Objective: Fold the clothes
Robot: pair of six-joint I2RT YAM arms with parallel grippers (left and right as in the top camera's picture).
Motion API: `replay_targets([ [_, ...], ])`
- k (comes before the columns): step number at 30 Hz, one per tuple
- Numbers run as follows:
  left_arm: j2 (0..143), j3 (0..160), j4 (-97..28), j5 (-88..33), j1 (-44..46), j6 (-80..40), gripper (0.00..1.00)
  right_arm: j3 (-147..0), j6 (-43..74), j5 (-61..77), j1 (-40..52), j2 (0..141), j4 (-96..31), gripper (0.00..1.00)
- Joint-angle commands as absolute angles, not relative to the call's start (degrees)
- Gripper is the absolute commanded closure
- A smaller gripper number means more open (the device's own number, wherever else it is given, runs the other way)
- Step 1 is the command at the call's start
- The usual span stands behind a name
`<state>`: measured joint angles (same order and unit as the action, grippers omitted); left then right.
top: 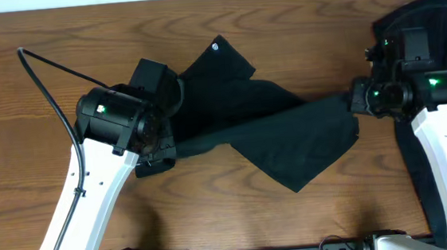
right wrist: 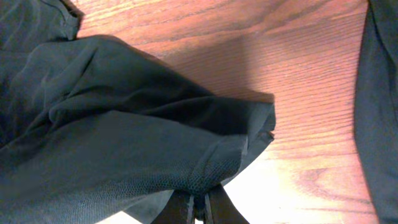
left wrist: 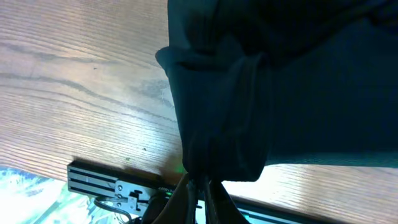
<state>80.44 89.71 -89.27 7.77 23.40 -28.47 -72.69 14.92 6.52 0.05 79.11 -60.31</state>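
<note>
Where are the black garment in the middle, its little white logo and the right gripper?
black garment (top: 289, 140), overhead view, its flat middle panel.
white logo (top: 217, 46), overhead view, round mark near the far corner.
right gripper (right wrist: 198, 200), right wrist view, where it pinches the garment's edge.

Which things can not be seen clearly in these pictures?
Overhead: left end effector, hidden under its own wrist.
Overhead: round white logo on the soft black fabric garment, too small to read.
Overhead: second dark cloth, cut by the right edge, partly under the right arm.
</note>
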Motion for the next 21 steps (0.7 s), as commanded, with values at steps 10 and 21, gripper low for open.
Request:
replay_targets([
  [10,79.72,90.32,-85.97,10.11,23.16,-28.12,0.93,-71.79,15.57,13.93,0.84,81.01,-56.45,0.92],
  [21,79.72,90.32,-83.2,10.13,23.16,-27.68,0.93,-71.53,11.33,20.6,5.02,91.11,-54.87,0.91],
])
